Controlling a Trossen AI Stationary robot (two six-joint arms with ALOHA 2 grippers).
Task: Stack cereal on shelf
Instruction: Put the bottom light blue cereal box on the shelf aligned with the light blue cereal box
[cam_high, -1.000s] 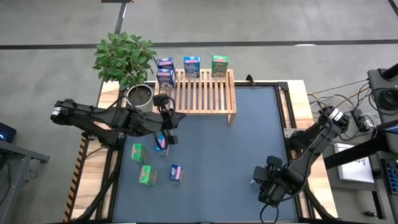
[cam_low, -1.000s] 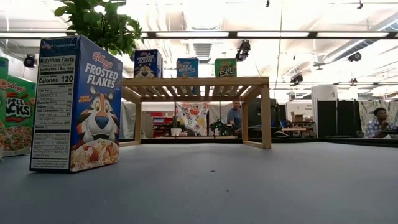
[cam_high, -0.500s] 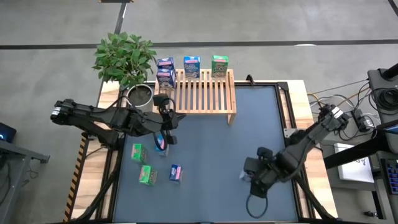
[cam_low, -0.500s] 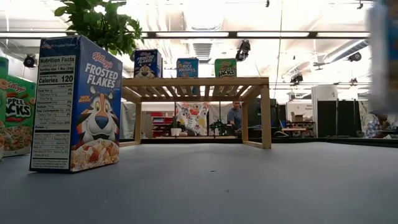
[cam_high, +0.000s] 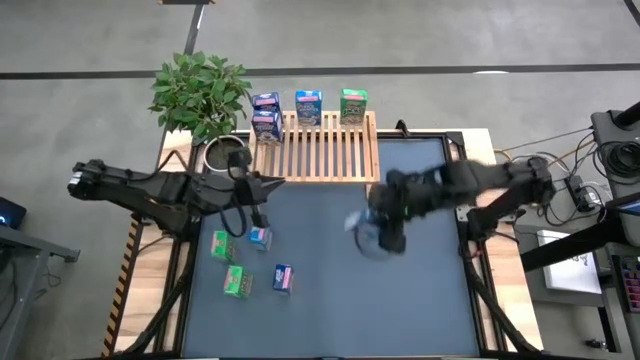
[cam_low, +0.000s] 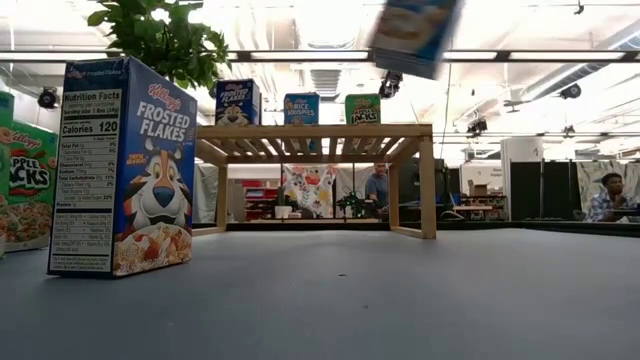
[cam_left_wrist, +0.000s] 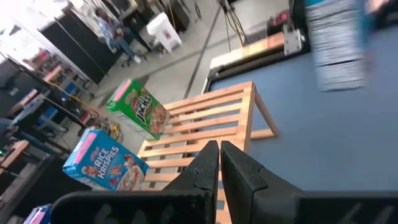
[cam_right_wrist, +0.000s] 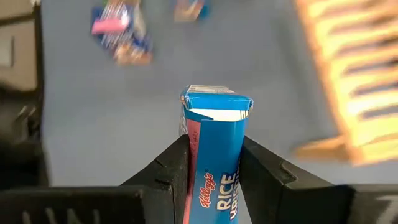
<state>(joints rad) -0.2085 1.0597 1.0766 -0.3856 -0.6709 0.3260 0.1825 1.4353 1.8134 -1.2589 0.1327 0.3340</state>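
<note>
The plant stands at the counter's far left corner. The left gripper hangs over the counter just in front of the shelf's left end, its fingers pressed together with nothing between them. Under and in front of it four cereal boxes stand on the mat: a green one, a blue-and-pink one, another green one and a blue one. In the low view the Frosted Flakes box stands upright in the foreground beside a green Apple Jacks box at the edge. At the shelf's back edge sit two Frosted Flakes boxes at the left, a Rice Krispies box in the middle and an Apple Jacks box further right, all upright. Right of the shelf's near leg, the right gripper is clamped on a blue Rice Krispies box, held in the air above the counter; the low view shows that box tilted, high above the shelf top. Two people sit in the room beyond
</note>
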